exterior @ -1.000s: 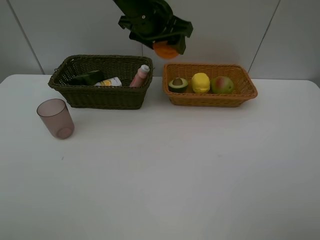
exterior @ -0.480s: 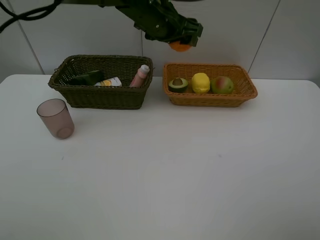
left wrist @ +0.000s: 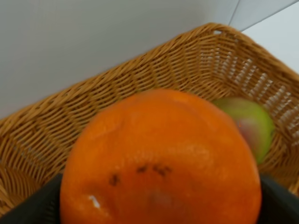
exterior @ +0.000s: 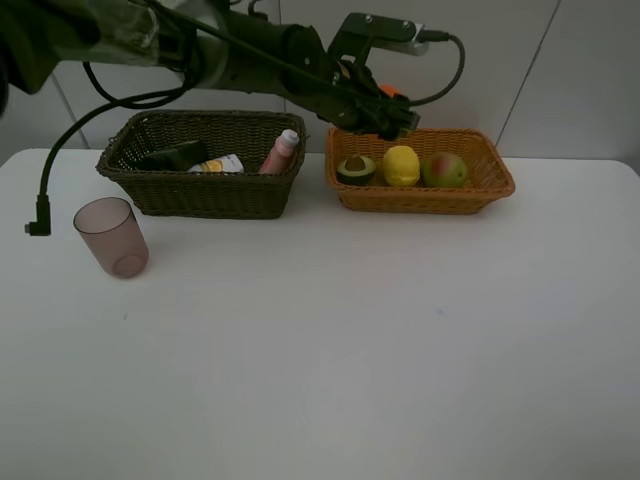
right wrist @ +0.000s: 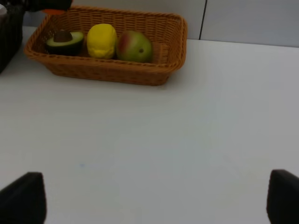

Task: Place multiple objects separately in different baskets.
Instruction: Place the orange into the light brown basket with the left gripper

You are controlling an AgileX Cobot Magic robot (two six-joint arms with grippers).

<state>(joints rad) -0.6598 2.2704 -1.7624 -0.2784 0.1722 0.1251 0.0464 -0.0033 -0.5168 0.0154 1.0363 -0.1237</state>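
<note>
No brand name or lettering can be read on anything here; the white bottle (exterior: 218, 164) lying in the dark basket (exterior: 200, 195) carries a yellow-and-blue label too small to make out. Beside it lie a black bottle (exterior: 172, 156) and a pink bottle (exterior: 280, 152) leaning on the basket's right wall.

The left arm (exterior: 250, 62) stretches from the upper left across the dark basket, its left gripper (exterior: 385, 110) poised over the back left corner of the tan basket (exterior: 420, 199). Its dark fingers (left wrist: 279, 205) stand wide apart, clamped on either side of an orange (left wrist: 161, 161), which fills the wrist camera's view above the wicker.

In the tan basket sit an avocado half (exterior: 355, 169), a lemon (exterior: 401, 165) and a mango (exterior: 444, 170) in a row. A mauve cup (exterior: 111, 236) stands upright on the white table (exterior: 340, 350), in front of the dark basket's left end.

The right gripper (right wrist: 149, 200) hangs spread wide and empty above bare table, well in front of the tan basket.
</note>
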